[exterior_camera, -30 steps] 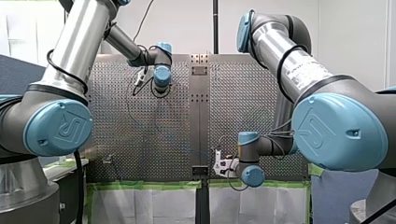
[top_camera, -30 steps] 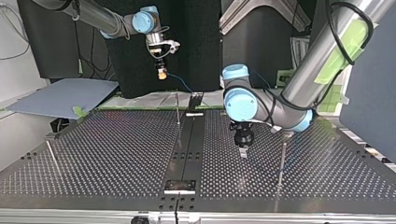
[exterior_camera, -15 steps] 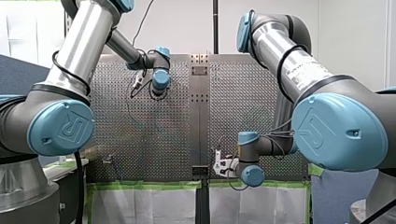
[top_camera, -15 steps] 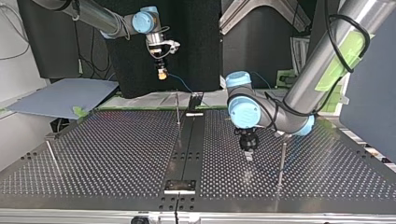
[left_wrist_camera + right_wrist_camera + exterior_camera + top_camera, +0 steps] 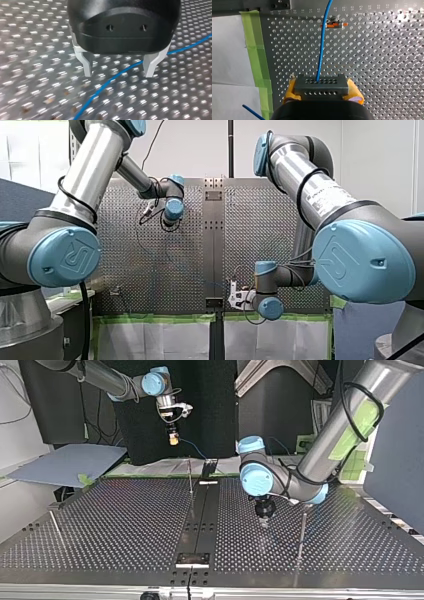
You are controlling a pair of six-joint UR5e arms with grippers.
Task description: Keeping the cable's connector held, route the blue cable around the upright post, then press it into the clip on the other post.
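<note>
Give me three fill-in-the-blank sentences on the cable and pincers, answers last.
My right pincer, with yellow pads, is shut on a grey rectangular ____.
My left pincer, with metal fingers, is ____.
The thin cable lying on the perforated metal table between those fingers is ____.
Missing: connector; open; blue.

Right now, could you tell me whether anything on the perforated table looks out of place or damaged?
Nothing stands out. The thin blue cable runs over the perforated metal table between the open fingers of my left gripper, and my right gripper holds the grey block connector squarely.
</note>
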